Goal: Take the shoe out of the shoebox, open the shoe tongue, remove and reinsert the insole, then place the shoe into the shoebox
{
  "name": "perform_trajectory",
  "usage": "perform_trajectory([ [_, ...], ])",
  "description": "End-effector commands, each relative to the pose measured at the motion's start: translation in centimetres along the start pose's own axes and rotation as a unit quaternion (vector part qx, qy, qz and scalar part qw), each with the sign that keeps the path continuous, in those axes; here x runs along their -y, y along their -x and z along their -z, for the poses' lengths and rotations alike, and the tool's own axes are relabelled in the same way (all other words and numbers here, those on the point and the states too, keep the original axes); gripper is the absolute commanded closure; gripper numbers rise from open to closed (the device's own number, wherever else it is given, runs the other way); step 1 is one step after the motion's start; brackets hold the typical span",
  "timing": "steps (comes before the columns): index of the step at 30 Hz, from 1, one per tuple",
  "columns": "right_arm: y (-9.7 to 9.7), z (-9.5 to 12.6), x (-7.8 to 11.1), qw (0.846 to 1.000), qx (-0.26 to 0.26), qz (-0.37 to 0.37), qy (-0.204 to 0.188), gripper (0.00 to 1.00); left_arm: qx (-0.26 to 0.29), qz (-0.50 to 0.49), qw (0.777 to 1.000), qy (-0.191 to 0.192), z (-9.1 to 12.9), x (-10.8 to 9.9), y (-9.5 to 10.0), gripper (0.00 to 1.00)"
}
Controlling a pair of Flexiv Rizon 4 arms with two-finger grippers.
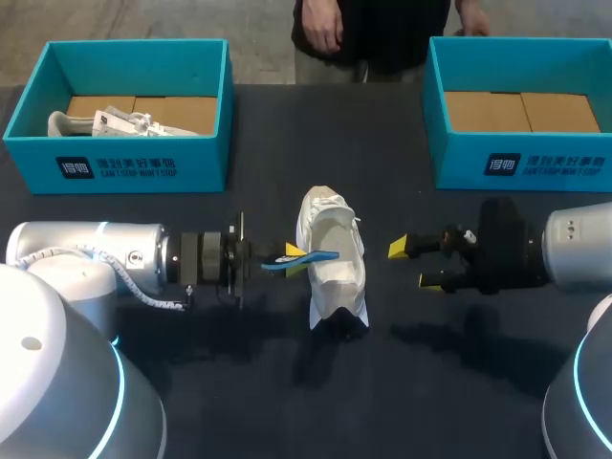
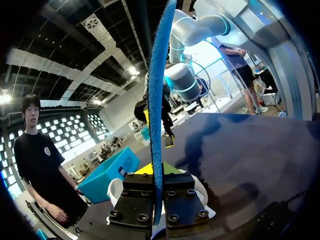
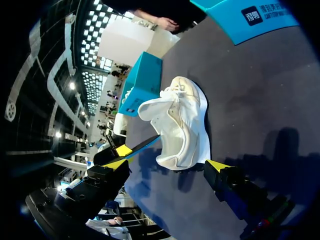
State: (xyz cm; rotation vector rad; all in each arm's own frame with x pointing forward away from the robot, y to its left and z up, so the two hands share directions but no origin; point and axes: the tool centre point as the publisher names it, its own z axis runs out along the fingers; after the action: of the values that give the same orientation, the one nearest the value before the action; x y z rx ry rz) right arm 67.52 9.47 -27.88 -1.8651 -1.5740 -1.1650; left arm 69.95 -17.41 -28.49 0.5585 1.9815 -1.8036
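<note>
A white shoe (image 1: 332, 260) lies in the middle of the dark table, toe toward the back edge. My left gripper (image 1: 290, 255) is just left of it, shut on a thin blue insole (image 1: 308, 259) that reaches over the shoe's opening. In the left wrist view the insole (image 2: 157, 100) stands edge-on, rising from between the fingers of the left gripper (image 2: 155, 174), with the shoe (image 2: 117, 192) beneath. My right gripper (image 1: 413, 264) stands open to the right of the shoe, apart from it. Seen from the right wrist, the shoe (image 3: 182, 122) lies ahead of the right gripper (image 3: 167, 165), and the insole (image 3: 144, 144) shows beside it.
A teal shoebox (image 1: 115, 158) at the back left holds another white shoe (image 1: 105, 122). A second teal shoebox (image 1: 521, 158) stands at the back right with only its brown floor showing. The dark table (image 1: 287, 402) is bare in front of the shoe.
</note>
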Motion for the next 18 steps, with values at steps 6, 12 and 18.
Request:
perform_trajectory([
  [6,-0.12,0.03,0.12,1.0,0.002,-0.001,0.001,0.0,-0.003,0.003,1.0,0.007,0.05,-0.16,0.01,1.0],
  [12,-0.12,0.03,0.12,1.0,0.002,-0.001,0.001,0.0,-0.006,0.007,1.0,0.013,0.03,-0.45,-0.1,1.0],
  [18,-0.12,0.03,0.12,1.0,0.002,-0.001,0.001,0.0,-0.001,0.005,1.0,0.013,0.25,-0.14,0.02,1.0],
])
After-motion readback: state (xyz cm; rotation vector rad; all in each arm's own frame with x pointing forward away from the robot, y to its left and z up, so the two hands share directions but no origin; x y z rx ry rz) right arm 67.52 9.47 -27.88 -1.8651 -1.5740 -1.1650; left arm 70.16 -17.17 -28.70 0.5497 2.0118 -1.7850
